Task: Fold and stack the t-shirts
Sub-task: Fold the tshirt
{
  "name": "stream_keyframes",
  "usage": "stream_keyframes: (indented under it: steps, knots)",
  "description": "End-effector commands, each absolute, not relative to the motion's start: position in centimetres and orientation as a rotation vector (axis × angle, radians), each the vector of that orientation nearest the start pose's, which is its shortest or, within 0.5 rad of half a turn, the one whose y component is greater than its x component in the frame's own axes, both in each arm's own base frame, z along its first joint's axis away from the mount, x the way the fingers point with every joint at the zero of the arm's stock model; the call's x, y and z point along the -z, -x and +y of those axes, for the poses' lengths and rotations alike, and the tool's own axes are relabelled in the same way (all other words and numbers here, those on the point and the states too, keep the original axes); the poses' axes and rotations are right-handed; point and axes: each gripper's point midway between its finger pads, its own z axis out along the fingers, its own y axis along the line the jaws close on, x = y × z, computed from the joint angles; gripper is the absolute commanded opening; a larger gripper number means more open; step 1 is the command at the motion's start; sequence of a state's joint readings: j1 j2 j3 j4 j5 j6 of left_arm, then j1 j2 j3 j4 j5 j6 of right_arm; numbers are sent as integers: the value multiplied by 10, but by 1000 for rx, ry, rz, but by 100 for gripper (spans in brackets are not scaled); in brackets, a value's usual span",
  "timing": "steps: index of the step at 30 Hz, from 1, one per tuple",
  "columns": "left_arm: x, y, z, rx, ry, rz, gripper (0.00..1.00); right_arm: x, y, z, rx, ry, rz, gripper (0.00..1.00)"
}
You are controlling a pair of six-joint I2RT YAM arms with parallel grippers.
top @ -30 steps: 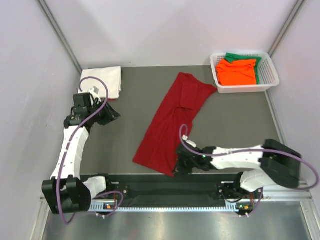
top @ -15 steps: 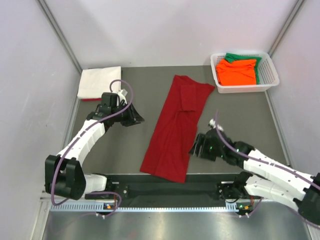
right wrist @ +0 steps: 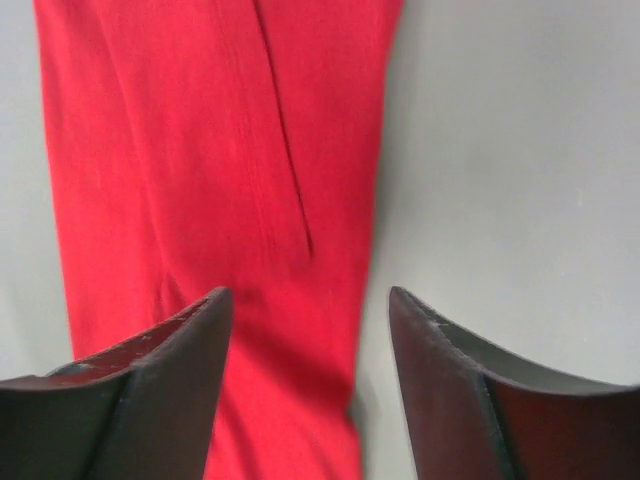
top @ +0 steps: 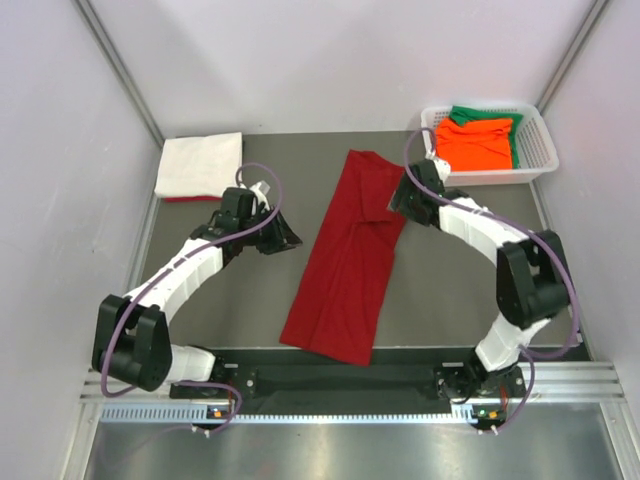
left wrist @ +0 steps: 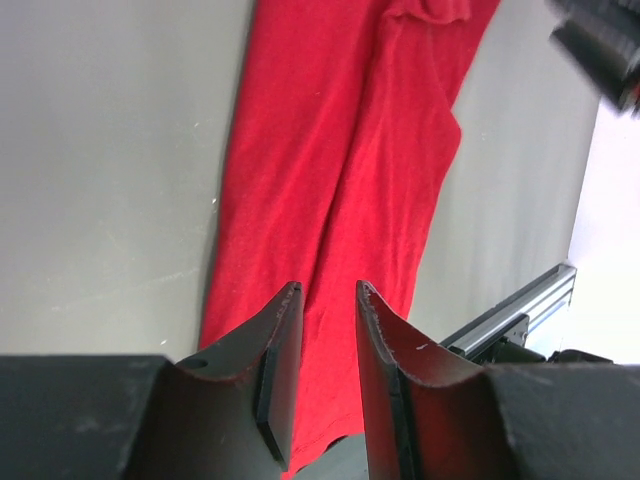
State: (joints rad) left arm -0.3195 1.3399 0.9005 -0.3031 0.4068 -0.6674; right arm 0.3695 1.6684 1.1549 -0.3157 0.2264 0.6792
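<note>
The dark red t-shirt (top: 350,260) lies on the table as a long narrow strip, running from the back centre to the front edge; it also fills the left wrist view (left wrist: 340,150) and the right wrist view (right wrist: 210,150). My left gripper (top: 288,240) (left wrist: 327,292) hovers just left of the strip's middle, jaws a little apart and holding nothing. My right gripper (top: 398,203) (right wrist: 308,296) stands open over the shirt's upper right edge, with nothing between its fingers. A folded white t-shirt (top: 200,165) lies at the back left. The orange t-shirt (top: 473,143) and green t-shirt (top: 478,114) sit in the basket.
The white lattice basket (top: 535,165) stands at the back right corner. A bit of red cloth (top: 178,199) peeks out under the white shirt. Grey walls close in on both sides. The black rail (top: 340,380) runs along the near edge.
My right gripper let go of the shirt's front end, opened, and swung back to the shirt's upper right edge. The left arm moved right toward the strip. The shirt lies straighter.
</note>
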Motion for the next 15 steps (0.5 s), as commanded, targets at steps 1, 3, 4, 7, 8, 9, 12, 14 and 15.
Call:
stream_keyframes:
  steps: [1, 3, 4, 7, 8, 9, 12, 14, 15]
  knots:
    - [-151, -305, -201, 975, 214, 2369, 33, -130, -467, 132, -154, -536, 2163, 60]
    - [-151, -303, -199, 968, 223, 2360, 33, -126, -477, 122, -85, -605, 2147, 54]
    - [-151, -303, -198, 960, 223, 2359, 33, -123, -488, 122, -74, -618, 2145, 54]
    - [-153, -304, -196, 940, 210, 2352, 33, -113, -503, 120, -25, -652, 2156, 54]
    - [-153, -305, -196, 939, 205, 2353, 33, -109, -506, 119, -6, -656, 2157, 54]
    - [-153, -307, -197, 944, 198, 2355, 33, -107, -510, 117, 5, -661, 2157, 55]
    - [-148, -309, -202, 958, 179, 2384, 33, -92, -525, 113, 24, -676, 2179, 57]
    - [-147, -311, -205, 971, 175, 2391, 33, -87, -529, 111, 37, -673, 2193, 58]
    - [-143, -312, -206, 978, 179, 2404, 33, -82, -534, 108, 47, -679, 2198, 59]
